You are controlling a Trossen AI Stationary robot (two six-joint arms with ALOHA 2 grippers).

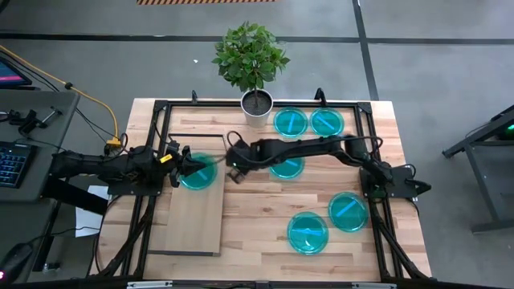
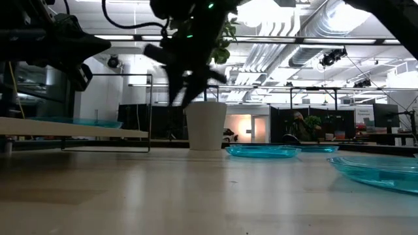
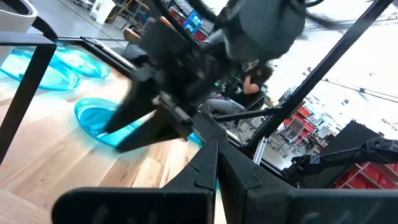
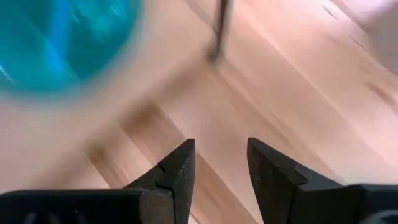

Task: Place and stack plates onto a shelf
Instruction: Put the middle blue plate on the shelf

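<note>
Right gripper point(image 1: 233, 170) empty, fingers slightly parted, beside shelf point(image 1: 195, 217); left gripper point(image 1: 183, 164) closed over shelf plate point(image 1: 198, 172). You swing right onto nearest worktop plate point(image 1: 287, 167), pinch rim.

Even overhead light fills the high view, with soft, short shadows. In the low view, bright ceiling lamps glare from behind, leaving the arms as dark silhouettes. Motion blur smears the right wrist view: the plate point(image 4: 62, 43) beyond the jaws is streaked. The left wrist view blows out white at the windows.
</note>
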